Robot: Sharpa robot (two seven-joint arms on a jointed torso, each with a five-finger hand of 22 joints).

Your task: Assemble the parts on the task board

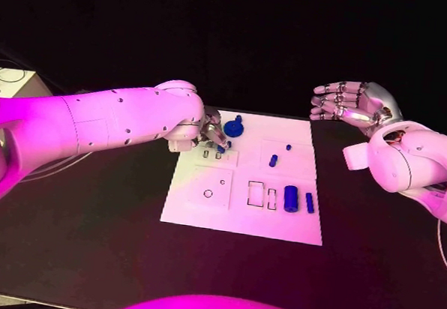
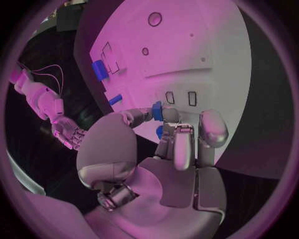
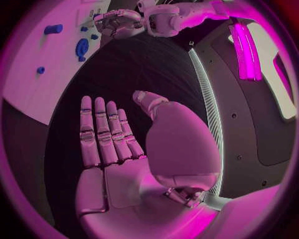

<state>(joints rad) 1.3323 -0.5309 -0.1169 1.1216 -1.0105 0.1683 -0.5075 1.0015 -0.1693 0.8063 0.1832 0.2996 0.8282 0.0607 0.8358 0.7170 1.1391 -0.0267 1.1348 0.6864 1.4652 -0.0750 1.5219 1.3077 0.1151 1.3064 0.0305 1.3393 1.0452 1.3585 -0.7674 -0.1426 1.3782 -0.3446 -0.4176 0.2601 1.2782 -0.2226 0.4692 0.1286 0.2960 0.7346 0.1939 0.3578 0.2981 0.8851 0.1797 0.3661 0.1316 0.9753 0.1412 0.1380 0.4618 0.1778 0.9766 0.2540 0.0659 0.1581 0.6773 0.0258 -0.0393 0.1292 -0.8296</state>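
The white task board (image 1: 244, 210) lies in the middle of the black table. My left hand (image 1: 206, 134) is over its far left corner and pinches a small blue part (image 2: 157, 112) between thumb and fingers, close above two small rectangular slots (image 2: 181, 97). A round blue part (image 1: 234, 128) stands just beside that hand. Two small blue pegs (image 1: 273, 160) sit further right. A thick blue cylinder (image 1: 290, 198) and a thin blue pin (image 1: 309, 202) lie near the board's right edge. My right hand (image 1: 349, 101) is raised beyond the far right corner, fingers spread, holding nothing.
Empty outlined recesses (image 1: 256, 194) and a small round hole (image 1: 208, 193) mark the board's near half. A pale box with cables (image 1: 3, 82) stands at the table's far left. Bare black table (image 1: 83, 237) surrounds the board.
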